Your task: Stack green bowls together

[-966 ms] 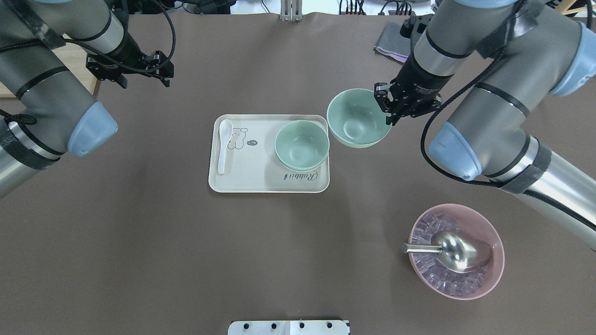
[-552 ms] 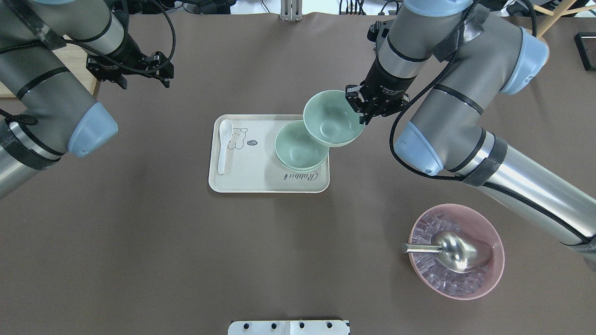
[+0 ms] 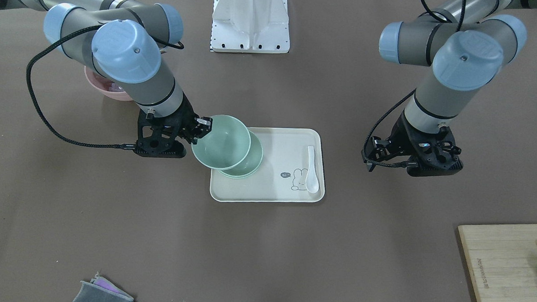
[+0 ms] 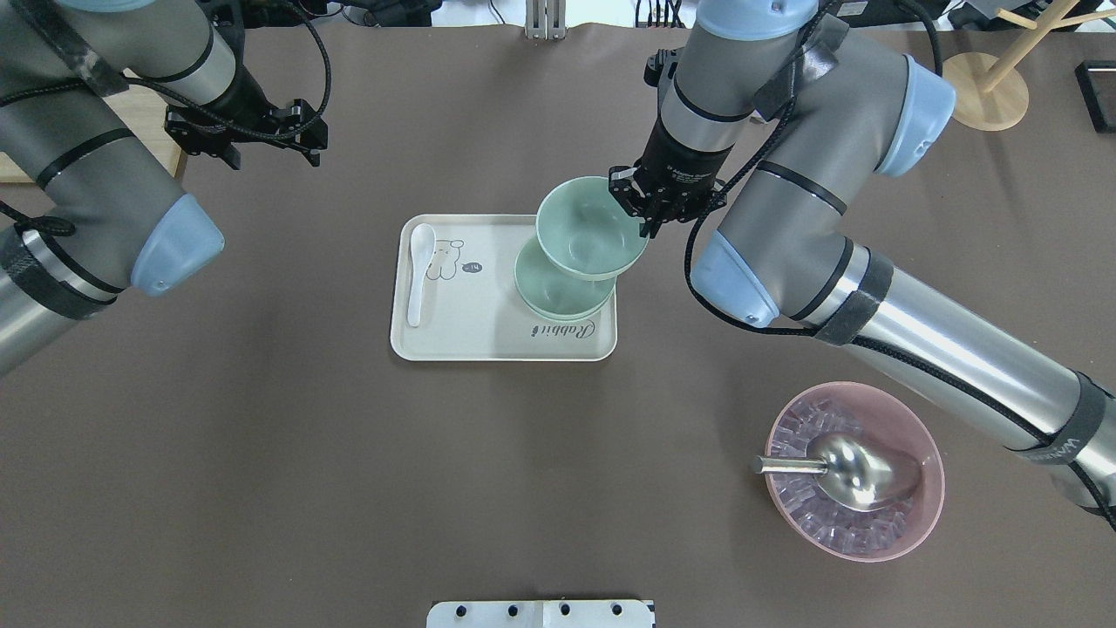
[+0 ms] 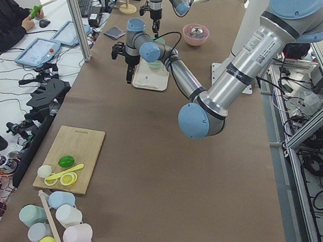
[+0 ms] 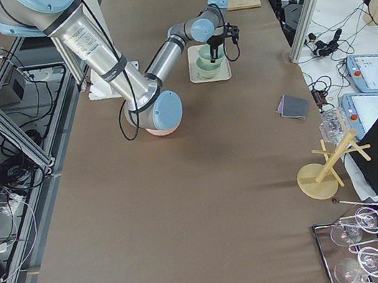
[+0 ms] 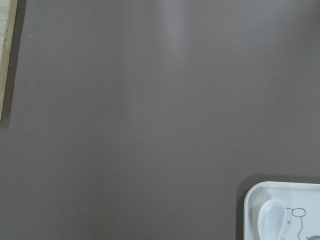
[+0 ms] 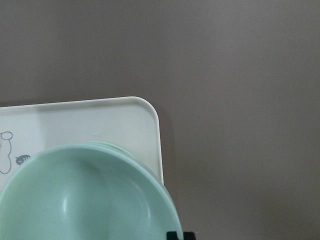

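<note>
My right gripper (image 4: pixel 649 211) is shut on the rim of a pale green bowl (image 4: pixel 586 228) and holds it tilted in the air. The held bowl overlaps the far right part of the green bowls (image 4: pixel 558 298) that sit nested on the cream tray (image 4: pixel 488 342). In the front-facing view the held bowl (image 3: pixel 219 142) hangs above and beside the nested bowls (image 3: pixel 249 167). The right wrist view shows the held bowl (image 8: pixel 85 200) close up over the tray corner (image 8: pixel 150 115). My left gripper (image 4: pixel 274 157) is open and empty, far left of the tray.
A white spoon (image 4: pixel 418 270) lies on the tray's left side. A pink bowl (image 4: pixel 926 516) with ice and a metal scoop (image 4: pixel 850 471) stands at the near right. A wooden board (image 3: pixel 505 266), a grey cloth (image 3: pixel 102 293) and a wooden stand (image 4: pixel 985 96) sit at the table's edges.
My right arm has carried the green bowl leftward, from beside the tray's right edge to over the nested bowls on the tray. The left arm has barely moved.
</note>
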`<state>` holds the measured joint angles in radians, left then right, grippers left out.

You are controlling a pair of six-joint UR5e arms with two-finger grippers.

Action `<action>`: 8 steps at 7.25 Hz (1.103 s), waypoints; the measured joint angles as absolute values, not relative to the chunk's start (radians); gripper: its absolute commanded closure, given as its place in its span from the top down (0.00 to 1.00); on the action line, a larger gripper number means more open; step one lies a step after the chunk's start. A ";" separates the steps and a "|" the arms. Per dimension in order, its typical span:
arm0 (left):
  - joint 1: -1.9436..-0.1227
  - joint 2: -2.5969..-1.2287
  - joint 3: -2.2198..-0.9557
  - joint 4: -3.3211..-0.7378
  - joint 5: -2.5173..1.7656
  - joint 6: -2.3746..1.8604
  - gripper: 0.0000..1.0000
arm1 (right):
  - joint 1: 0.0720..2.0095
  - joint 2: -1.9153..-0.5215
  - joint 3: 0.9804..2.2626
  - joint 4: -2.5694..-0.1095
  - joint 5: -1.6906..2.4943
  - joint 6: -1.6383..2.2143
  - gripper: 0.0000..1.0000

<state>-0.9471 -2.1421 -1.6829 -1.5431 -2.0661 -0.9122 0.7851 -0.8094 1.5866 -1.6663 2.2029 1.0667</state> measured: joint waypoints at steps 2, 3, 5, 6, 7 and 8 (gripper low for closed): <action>-0.947 -2.142 -1.682 -1.544 -2.065 -0.913 0.98 | 0.761 -0.787 1.560 -1.666 2.176 1.067 0.00; -0.946 -2.141 -1.681 -1.545 -2.065 -0.913 0.98 | 0.744 -0.785 1.554 -1.661 2.159 1.076 0.00; -0.946 -2.141 -1.681 -1.545 -2.064 -0.913 0.98 | 0.715 -0.786 1.518 -1.592 2.125 1.125 0.00; -0.946 -2.141 -1.680 -1.545 -2.064 -0.913 0.98 | 0.709 -0.786 1.502 -1.562 2.119 1.143 0.00; -0.946 -2.141 -1.678 -1.545 -2.063 -0.913 0.98 | 0.706 -0.788 1.494 -1.549 2.117 1.150 0.00; -0.945 -2.141 -1.674 -1.546 -2.063 -0.913 0.98 | 0.706 -0.789 1.491 -1.544 2.116 1.153 0.00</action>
